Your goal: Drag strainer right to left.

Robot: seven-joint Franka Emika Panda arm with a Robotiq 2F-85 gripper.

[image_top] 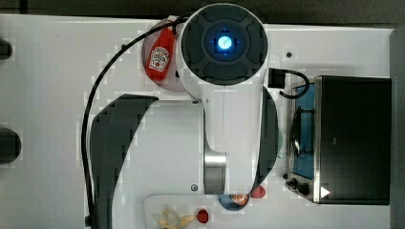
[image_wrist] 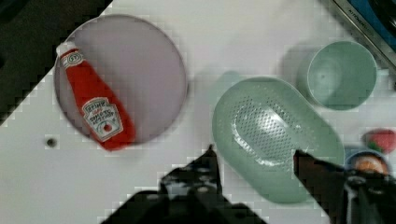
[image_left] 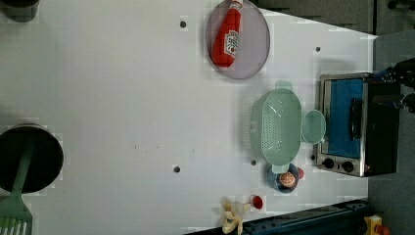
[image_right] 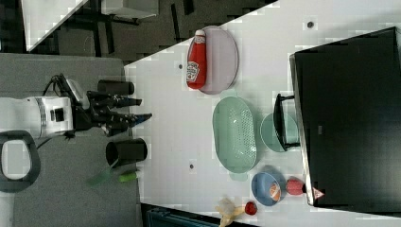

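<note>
Your gripper [image_wrist: 254,156] is high above the table with its jaws apart and empty. In the wrist view its two dark fingers [image_wrist: 205,175] frame one end of the pale mint-green oval plastic strainer [image_wrist: 275,137]. In the left view the strainer sits right of centre, touching or nearly touching the small round green cup [image_left: 313,126] in front of the silver toaster oven [image_left: 355,125]. Descend straight, put one finger inside the rim away from the cup, then pull slowly, passing below the grey round plate [image_left: 254,46] that carries the red ketchup bottle [image_left: 228,35].
</note>
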